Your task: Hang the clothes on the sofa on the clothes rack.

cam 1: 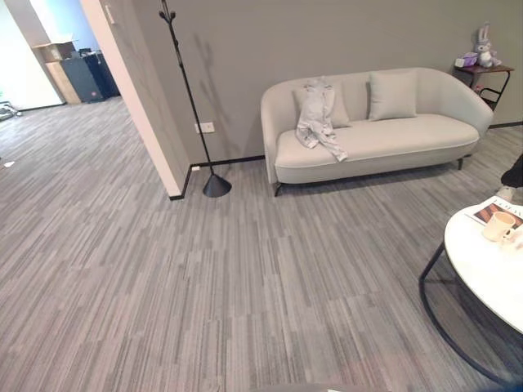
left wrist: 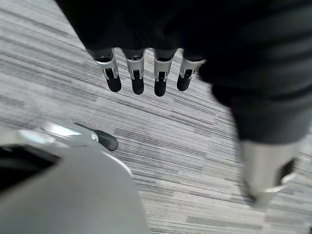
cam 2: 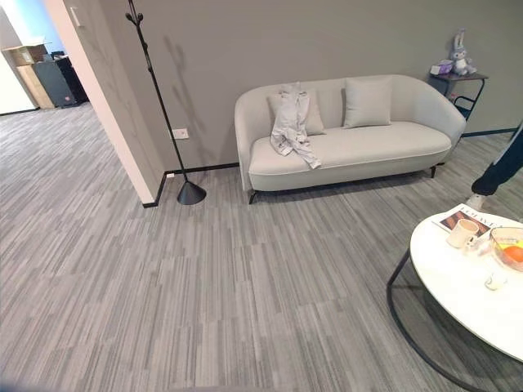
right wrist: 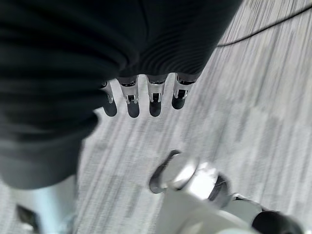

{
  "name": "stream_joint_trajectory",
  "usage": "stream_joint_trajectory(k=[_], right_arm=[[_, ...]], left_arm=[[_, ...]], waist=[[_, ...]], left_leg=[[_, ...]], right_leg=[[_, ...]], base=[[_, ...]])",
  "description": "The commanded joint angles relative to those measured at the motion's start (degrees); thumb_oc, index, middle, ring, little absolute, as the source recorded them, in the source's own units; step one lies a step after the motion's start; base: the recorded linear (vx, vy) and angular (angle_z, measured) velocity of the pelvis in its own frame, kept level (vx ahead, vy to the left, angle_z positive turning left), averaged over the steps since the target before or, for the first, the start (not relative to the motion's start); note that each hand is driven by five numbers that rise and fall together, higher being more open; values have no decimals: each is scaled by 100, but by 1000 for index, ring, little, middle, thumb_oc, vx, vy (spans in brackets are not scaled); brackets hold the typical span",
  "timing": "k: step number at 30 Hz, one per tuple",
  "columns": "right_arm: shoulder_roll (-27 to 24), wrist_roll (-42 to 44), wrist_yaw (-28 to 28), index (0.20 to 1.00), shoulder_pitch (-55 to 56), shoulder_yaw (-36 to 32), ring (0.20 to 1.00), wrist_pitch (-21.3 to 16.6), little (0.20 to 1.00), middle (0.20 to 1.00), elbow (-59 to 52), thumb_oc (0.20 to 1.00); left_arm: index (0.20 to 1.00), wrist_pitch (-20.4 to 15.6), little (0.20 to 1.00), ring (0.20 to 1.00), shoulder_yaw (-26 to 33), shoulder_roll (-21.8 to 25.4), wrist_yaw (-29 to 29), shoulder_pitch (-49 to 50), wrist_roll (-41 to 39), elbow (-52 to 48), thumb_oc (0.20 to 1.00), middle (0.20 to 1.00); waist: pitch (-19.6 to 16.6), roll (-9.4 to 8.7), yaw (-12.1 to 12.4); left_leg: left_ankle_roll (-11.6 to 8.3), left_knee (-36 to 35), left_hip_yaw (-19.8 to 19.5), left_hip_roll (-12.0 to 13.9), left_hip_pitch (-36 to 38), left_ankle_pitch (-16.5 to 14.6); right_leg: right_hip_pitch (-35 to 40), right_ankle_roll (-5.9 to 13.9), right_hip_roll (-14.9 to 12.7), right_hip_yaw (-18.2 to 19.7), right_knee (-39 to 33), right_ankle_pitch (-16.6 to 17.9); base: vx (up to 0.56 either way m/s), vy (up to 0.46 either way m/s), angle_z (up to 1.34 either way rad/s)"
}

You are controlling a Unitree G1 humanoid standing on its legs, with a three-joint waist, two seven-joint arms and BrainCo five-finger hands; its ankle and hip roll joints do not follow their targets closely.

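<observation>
Both hands hang loose over bare carpet, so nothing has been picked up yet. Left wrist view: left hand (left wrist: 146, 78) has its fingers straight and relaxed, pointing at the grey striped floor (left wrist: 195, 146), grasping nothing. Makes sense, since the robot is well away from anything worth grabbing.

Right wrist view: same deal, right hand (right wrist: 141, 97) slack and empty above the floor.

Left eye view: the garment (cam 1: 317, 114), a pale grey piece of clothing, is draped over the backrest at the left end of the sofa (cam 1: 409, 139), with part of it trailing down onto the seat. It's slung there, not folded, so I'd guess it lifts off easily by pinching the top. The clothes rack (cam 1: 188, 98) is a thin black pole on a cone base, standing on the floor near the sofa's left end beside the wall corner. Short carry, I reckon.

Right eye view: a round white worktop (cam 2: 466, 286) at the right carries a cup (cam 2: 462, 233) near its far edge. A person's leg shows at the right edge.
</observation>
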Motion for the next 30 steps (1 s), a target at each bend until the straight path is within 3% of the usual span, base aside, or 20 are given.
stream_joint_trajectory(k=[1,14,26,30], right_arm=[[37,236,-78,1000,-188,-583,1000,119,1000,1000,577,1000],[197,-210,131,1000,-373,431,1000,-23,1000,1000,577,1000],[131,-301,174,1000,-389,600,1000,-49,1000,1000,577,1000],[325,-304,172,1000,-448,662,1000,-69,1000,1000,577,1000]], left_arm=[[1000,38,1000,1000,-4,-542,-164,-146,0,457,1000,1000],[1000,-61,1000,1000,-571,-490,-153,-173,9,371,1000,1000],[1000,-61,1000,1000,-766,-413,-152,-198,176,334,1000,1000],[1000,-53,1000,1000,-843,-421,-166,-187,240,359,1000,1000]], waist=[[-170,-9,48],[-106,-106,59],[-143,-146,52],[-206,-116,68]], left_leg=[[-507,-333,-15,251,-56,476],[-488,-344,-32,256,-71,392],[-484,-344,-43,261,-67,369],[-484,-344,-57,255,-58,359]], right_leg=[[161,472,-410,57,-196,384],[95,415,-361,147,-196,391],[53,397,-348,157,-196,401],[22,398,-345,161,-196,396]], base=[[19,-20,-4],[-7,-21,-4],[-3,-2,0],[0,0,0]])
